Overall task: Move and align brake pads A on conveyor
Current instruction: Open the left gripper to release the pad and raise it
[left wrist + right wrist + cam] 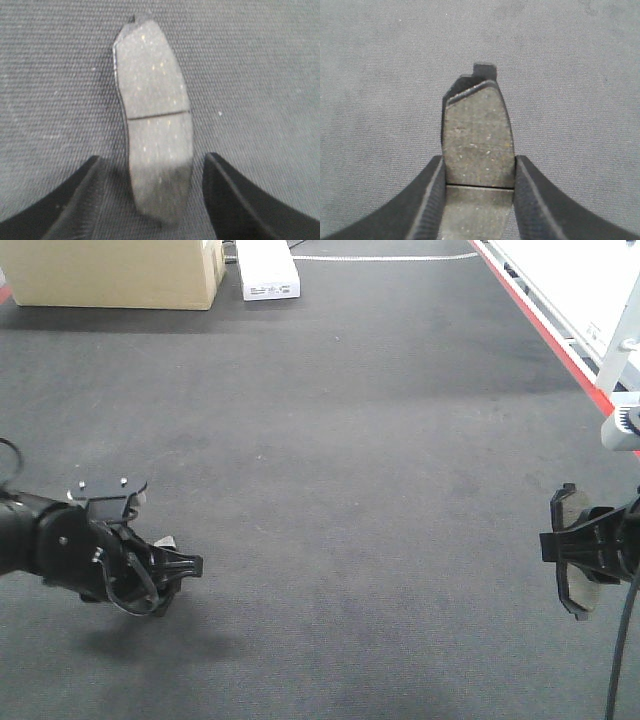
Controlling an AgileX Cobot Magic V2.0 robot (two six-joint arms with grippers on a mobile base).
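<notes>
**Q:** Left side. What sits under your left gripper [151,159]?

**A:** Left wrist view: jaws spread. The left pad [155,115] lies flat on the belt [260,75], long axis pointing away from the camera, groove across its middle. Its near end lies between the two fingers [65,205]. Belt shows on both sides of it, so neither finger touches it.

**Q:** Does the front view confirm that?

**A:** No. There your left gripper hangs low at the lower left of the belt, seen side-on, and it hides the pad.

**Q:** Right side?

**A:** Your right gripper [479,165] is pinching the right pad [477,125]. Both fingers press on its long edges, level with the groove. In the front view this pad is held in the air above the belt, at the right border of the frame. The red strip [540,325] runs along that side. It does not touch the belt.

**Q:** Where are the two grippers relative to each other?

**A:** Well apart, at opposite sides of the belt, the right one higher than the left.

**Q:** Anything else to log?

**A:** A cardboard box [110,275] and a white box [268,268] just beside it, at the far edge of the belt.
</notes>
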